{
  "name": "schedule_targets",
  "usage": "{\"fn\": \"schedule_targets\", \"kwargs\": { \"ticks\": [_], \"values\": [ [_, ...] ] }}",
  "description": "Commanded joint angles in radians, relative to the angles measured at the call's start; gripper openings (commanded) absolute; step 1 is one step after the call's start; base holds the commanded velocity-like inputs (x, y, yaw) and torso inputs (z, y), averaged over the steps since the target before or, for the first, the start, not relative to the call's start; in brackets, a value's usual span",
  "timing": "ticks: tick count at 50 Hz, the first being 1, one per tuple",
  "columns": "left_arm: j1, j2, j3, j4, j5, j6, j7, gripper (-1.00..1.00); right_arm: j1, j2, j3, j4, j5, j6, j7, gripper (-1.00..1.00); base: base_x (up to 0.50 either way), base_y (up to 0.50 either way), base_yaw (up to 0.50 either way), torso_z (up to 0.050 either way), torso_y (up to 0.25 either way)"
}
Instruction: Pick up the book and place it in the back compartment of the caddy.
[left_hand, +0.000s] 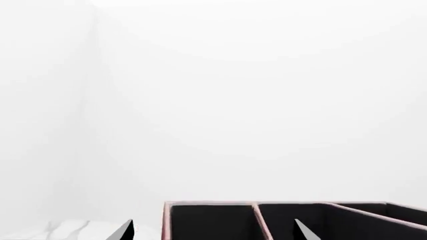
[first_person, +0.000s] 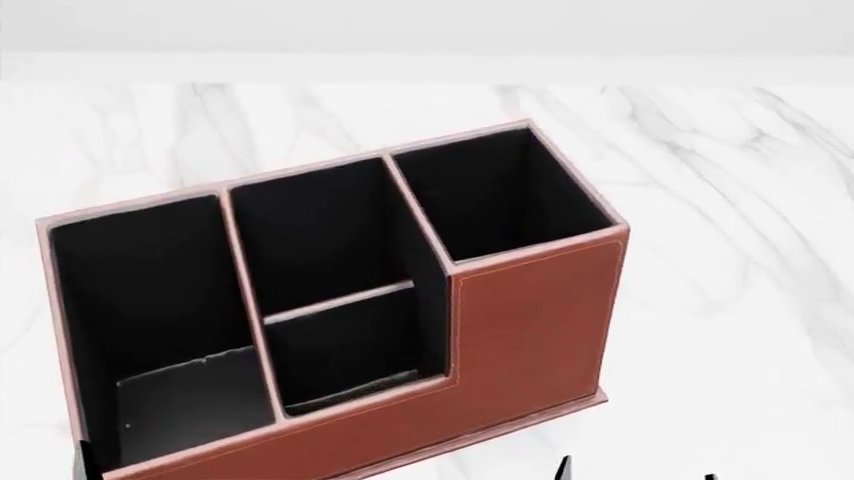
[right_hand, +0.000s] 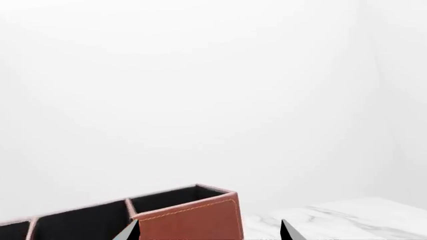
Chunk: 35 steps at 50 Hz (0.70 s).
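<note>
Four black-lined cells are showing in the caddy (first_person: 521, 320), which is standing on a white marble table (first_person: 721, 200) and filling the head view. Nothing is sitting clearly in the long left cell (first_person: 147, 290), the far middle cell (first_person: 320, 230) or the tall square cell (first_person: 487, 195) at the right. A greyish panel (first_person: 187, 400) is lying low in the left cell; I cannot tell what it is.

The front compartment (first_person: 350, 345), the small shallow cell at the near middle, is showing a dark shape with a pale edge (first_person: 350, 397) at its bottom. That is the cell's own floor, not the book.

Both the left gripper (left_hand: 213, 232) and the right gripper (right_hand: 210, 232) are hanging near the caddy with jaws apart and nothing between them. Judging from this, placing is still to be done. The next move is finding and picking up the book.
</note>
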<state>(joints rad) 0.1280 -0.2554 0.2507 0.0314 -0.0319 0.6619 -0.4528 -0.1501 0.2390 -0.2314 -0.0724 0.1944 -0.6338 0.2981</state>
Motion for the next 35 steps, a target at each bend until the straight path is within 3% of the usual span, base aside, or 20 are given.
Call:
{"fn": "schedule_targets", "kwargs": {
  "ticks": [1, 35],
  "values": [
    [-0.001, -0.002, 0.005, 0.000, 0.001, -0.001, -0.004, 1.00, 0.000, 0.005, -0.002, -0.001, 0.008, -0.004, 0.004, 1.00, 0.00, 0.00, 0.00, 0.000, 0.000],
    [-0.010, -0.010, 0.016, -0.008, -0.004, -0.004, -0.015, 1.00, 0.002, 0.018, -0.022, 0.005, 0.032, -0.022, -0.004, 1.00, 0.00, -0.03, 0.00, 0.000, 0.000]
  ]
}}
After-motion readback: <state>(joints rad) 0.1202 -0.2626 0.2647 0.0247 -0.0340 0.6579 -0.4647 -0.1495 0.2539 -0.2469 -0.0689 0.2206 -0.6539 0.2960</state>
